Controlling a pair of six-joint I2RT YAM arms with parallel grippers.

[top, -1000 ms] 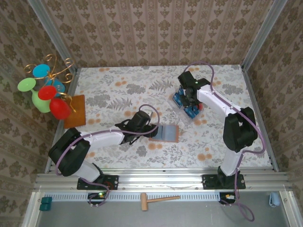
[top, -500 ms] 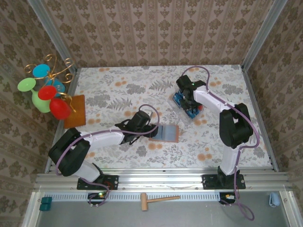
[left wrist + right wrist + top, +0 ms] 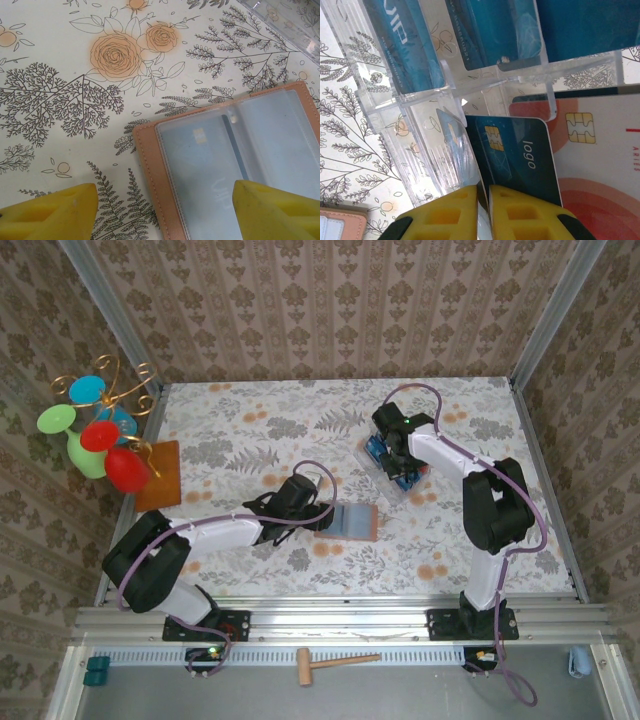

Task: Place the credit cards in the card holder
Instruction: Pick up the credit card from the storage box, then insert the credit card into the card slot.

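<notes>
In the clear tray, the right gripper pinches the edge of one blue credit card, ready to pull it out. The left gripper hangs wide open over the card holder, which lies unfolded, maybe to press it flat.

You could read "logo" in pale letters on the dark blue card at 6 o'clock in the right wrist view. "VIP" stood on the teal card at 11 o'clock. The white-and-red card at 4 o'clock carried small red letters, seemingly "ARIES".
</notes>
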